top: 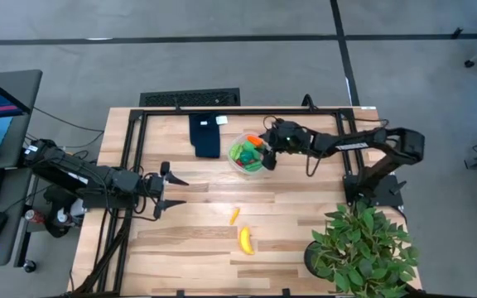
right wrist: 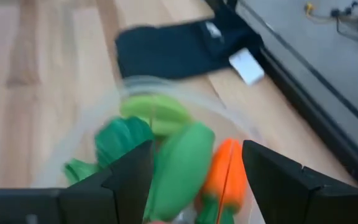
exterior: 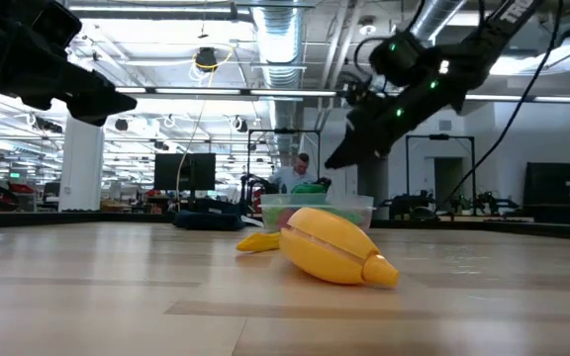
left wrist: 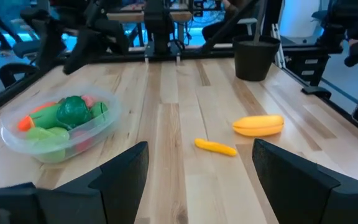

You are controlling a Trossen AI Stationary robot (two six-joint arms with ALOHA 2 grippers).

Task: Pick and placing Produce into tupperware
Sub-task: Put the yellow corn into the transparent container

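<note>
The clear round tupperware (top: 246, 156) stands on the far middle of the table, holding several green pieces and an orange carrot (right wrist: 224, 167). My right gripper (right wrist: 194, 177) hovers open over the tupperware's right side (top: 266, 155), fingers pointing down at the green pieces (right wrist: 179, 165). A yellow banana (top: 245, 240) and a small yellow-orange piece (top: 234, 216) lie on the near middle of the table. My left gripper (top: 172, 191) waits open, level, above the table's left part, aimed toward the tupperware (left wrist: 58, 124) and banana (left wrist: 258, 125).
A dark blue folded cloth (top: 206, 135) with a white tag lies just left of the tupperware at the far edge. A leafy potted plant (top: 361, 248) fills the near right corner. Bare wood lies between my left gripper and the loose pieces.
</note>
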